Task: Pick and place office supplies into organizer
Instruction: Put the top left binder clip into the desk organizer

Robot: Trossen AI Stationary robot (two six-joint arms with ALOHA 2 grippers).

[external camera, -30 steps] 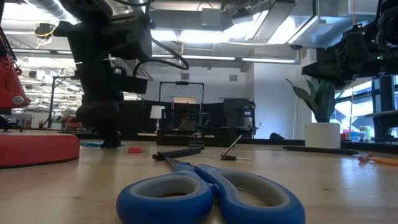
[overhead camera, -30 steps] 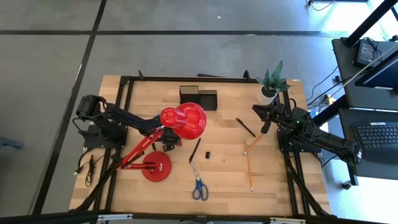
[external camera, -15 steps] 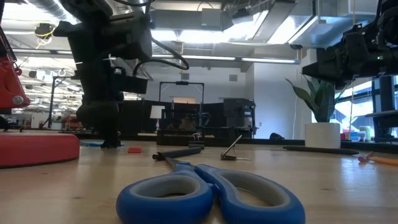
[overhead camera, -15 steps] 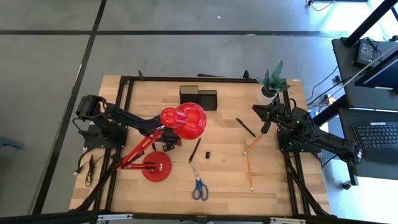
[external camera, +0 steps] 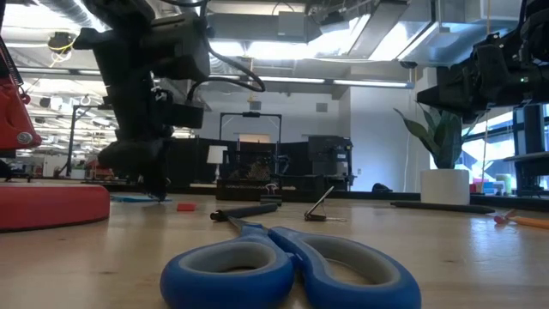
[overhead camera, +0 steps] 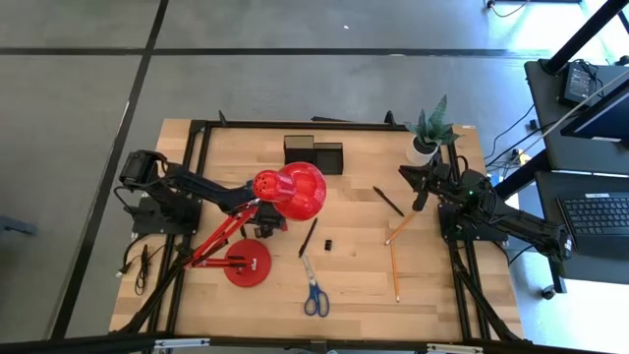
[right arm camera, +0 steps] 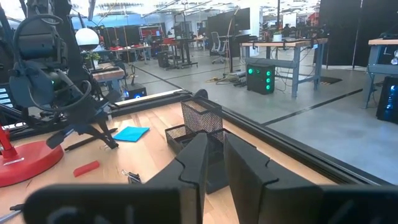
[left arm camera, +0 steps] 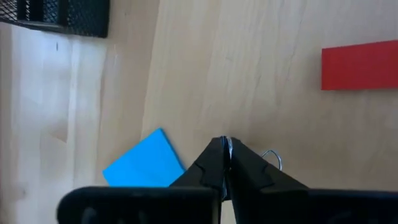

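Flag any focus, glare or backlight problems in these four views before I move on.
Low view: the scissors fill the foreground, soft and out of focus; ceiling lights glare, leaving the arms as dark silhouettes. High view: table evenly lit, but glare blows out the floor at right, and the red lamp hides the left claw. Left wrist view: the left claw blurs at close range; blue block stays readable. Right wrist view: own fingers soft; organizer fairly clear.

Left claw [left arm camera: 225, 163] low at the tabletop, fingers pressed together; right claw [right arm camera: 213, 163] raised, narrowly parted
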